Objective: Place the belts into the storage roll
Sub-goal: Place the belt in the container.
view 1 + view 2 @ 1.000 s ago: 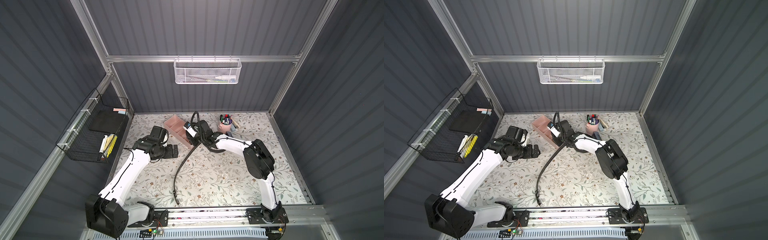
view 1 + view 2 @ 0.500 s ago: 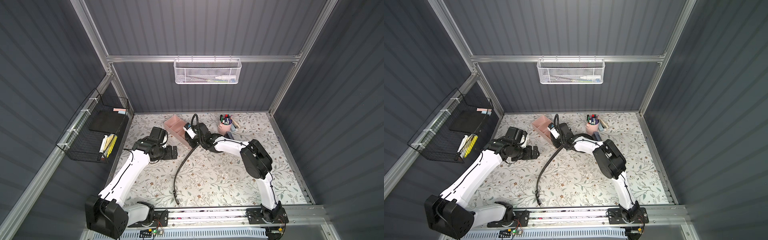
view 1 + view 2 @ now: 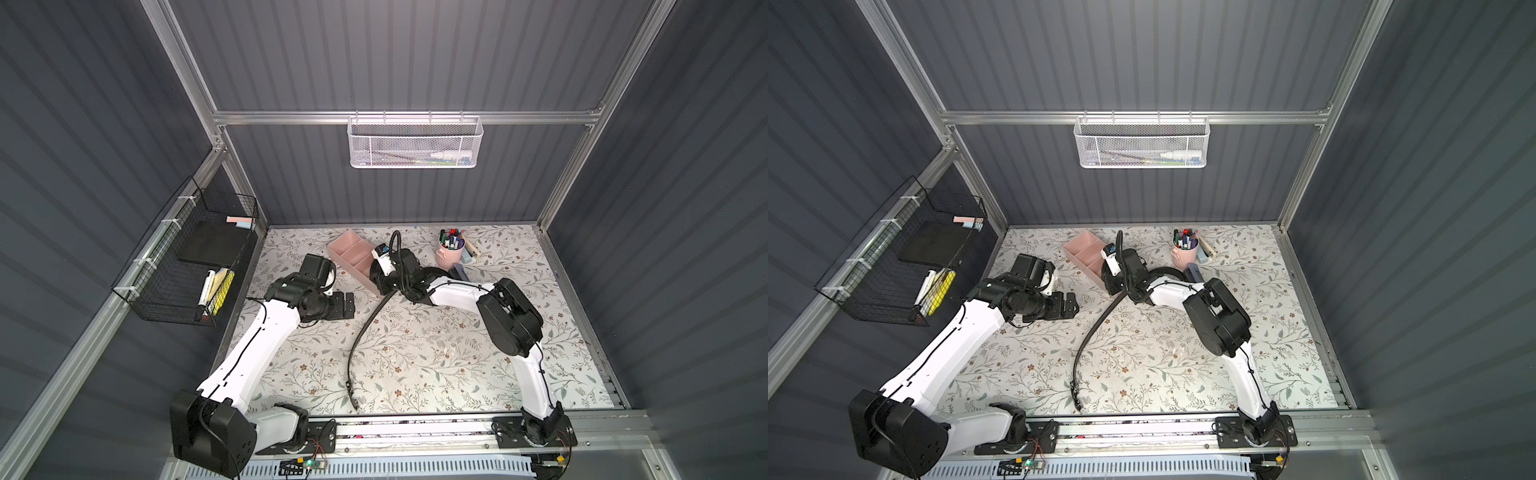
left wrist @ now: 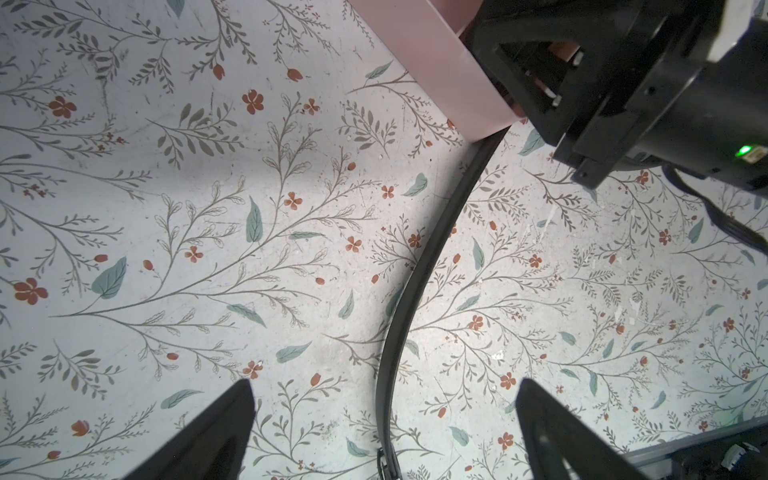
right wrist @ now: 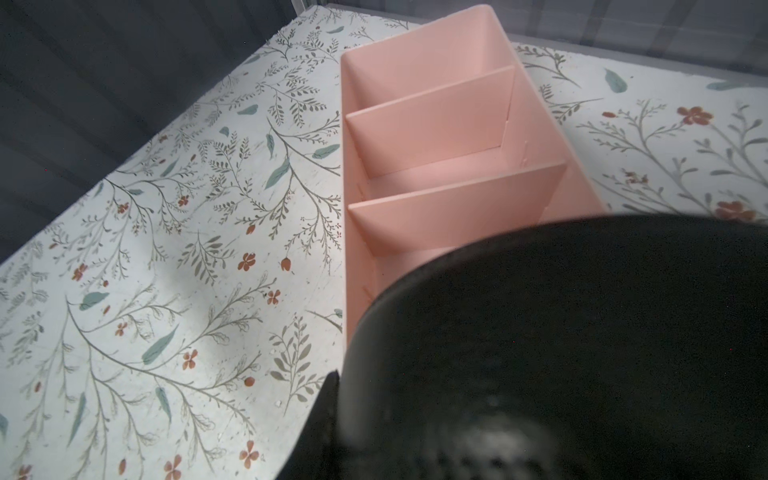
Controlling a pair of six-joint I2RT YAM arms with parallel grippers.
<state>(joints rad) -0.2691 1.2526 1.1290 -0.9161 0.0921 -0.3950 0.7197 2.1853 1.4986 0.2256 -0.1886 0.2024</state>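
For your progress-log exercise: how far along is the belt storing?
Done: nothing visible; three compartments of the tray are empty. In hand: the right end effector grips something black, apparently the belt, over the tray's hidden end. To do: most of the belt trails across the table; the left end effector is open beside it.

The tray's (image 5: 436, 124) three far compartments lie open from above; the right gripper (image 3: 380, 284) and its coil (image 5: 540, 353) cover the near end. A loose belt (image 3: 361, 328) crosses the mid-mat. The mat (image 3: 424, 353) right of the belt is bare; a cup (image 3: 449, 257) stands right of the tray.
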